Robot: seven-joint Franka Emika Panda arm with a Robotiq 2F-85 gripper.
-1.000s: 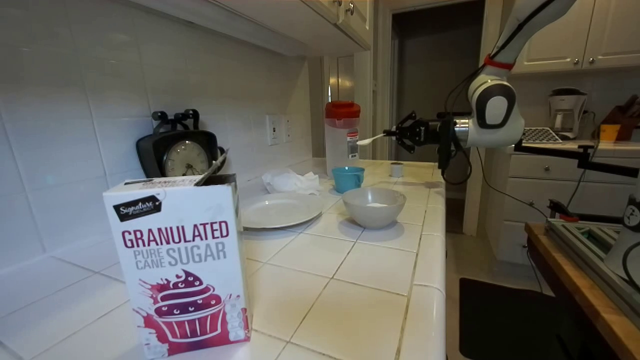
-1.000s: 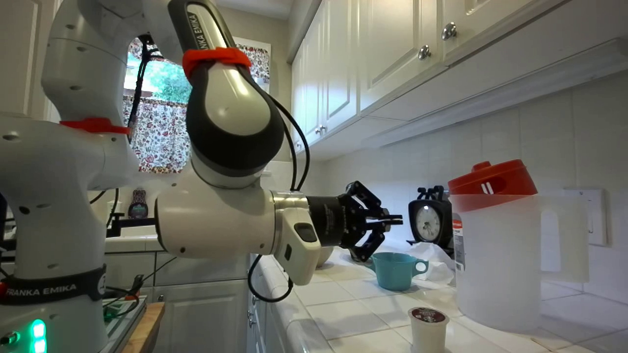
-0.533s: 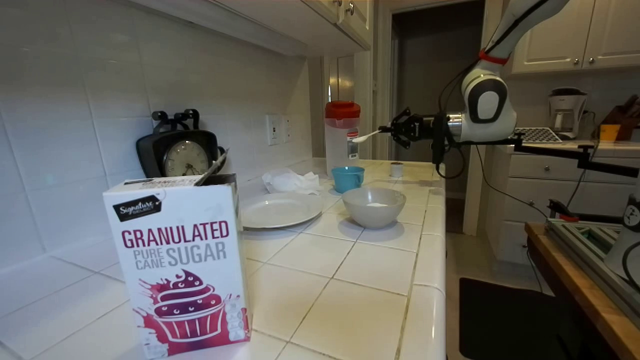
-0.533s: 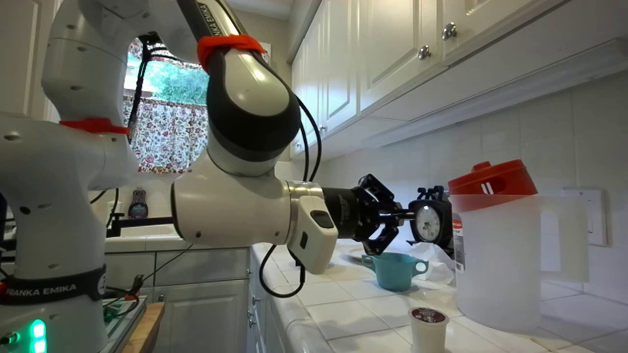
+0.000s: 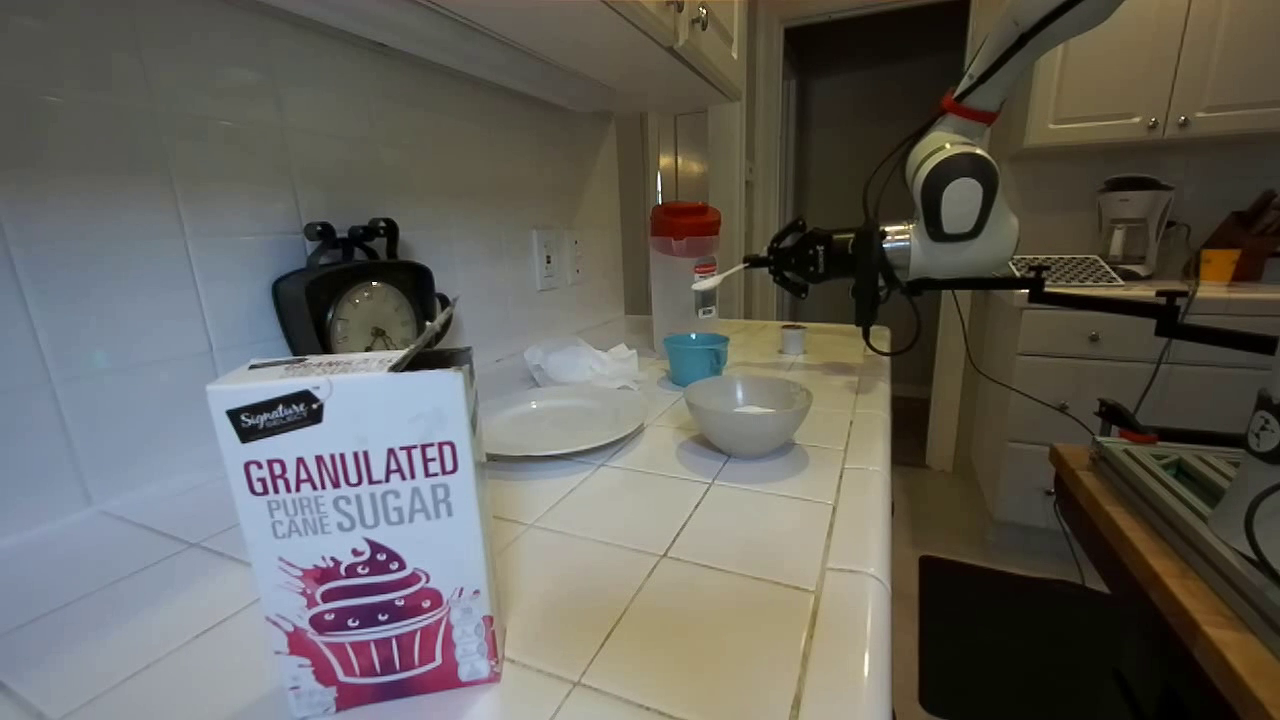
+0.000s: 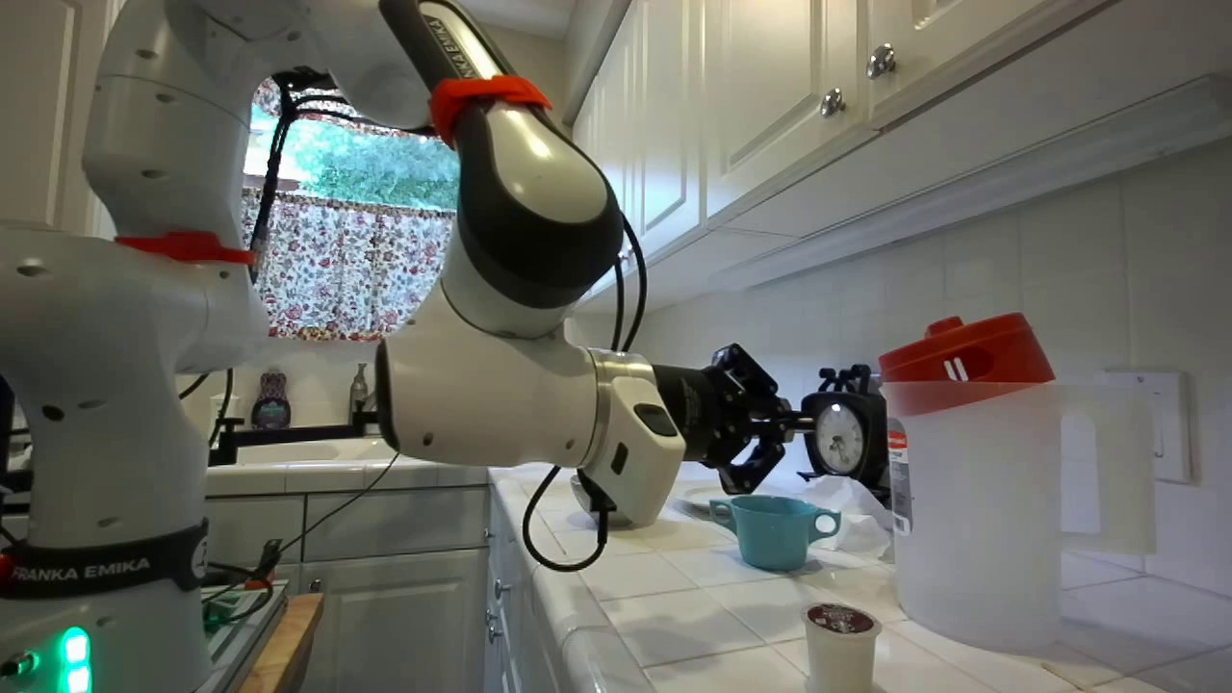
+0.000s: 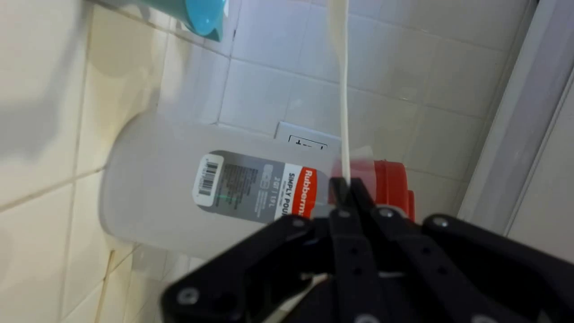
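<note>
Here, the gripper (image 7: 349,186) pinches a spoon (image 7: 343,89) higher than the cup (image 5: 694,360); the bowl (image 5: 746,424) and pitcher (image 5: 674,280) stand on opposite sides of the cup.

I count two black fingers (image 7: 350,249) of my own, two red bands (image 6: 185,246) that I wear, and one white spoon (image 5: 709,282). Then I tally one two-handled turquoise cup (image 6: 775,539), one gray bowl (image 5: 745,430), one white plate (image 5: 565,420), one red-lidded pitcher (image 6: 974,510), one small pod (image 6: 839,656), one crumpled paper (image 5: 583,365), one black-cased dial (image 5: 372,317), and one box of granulated sugar (image 5: 355,520). I also find one coffee maker (image 5: 1133,225), one orange container (image 5: 1218,266) and one dark floor mat (image 5: 1010,630).
</note>
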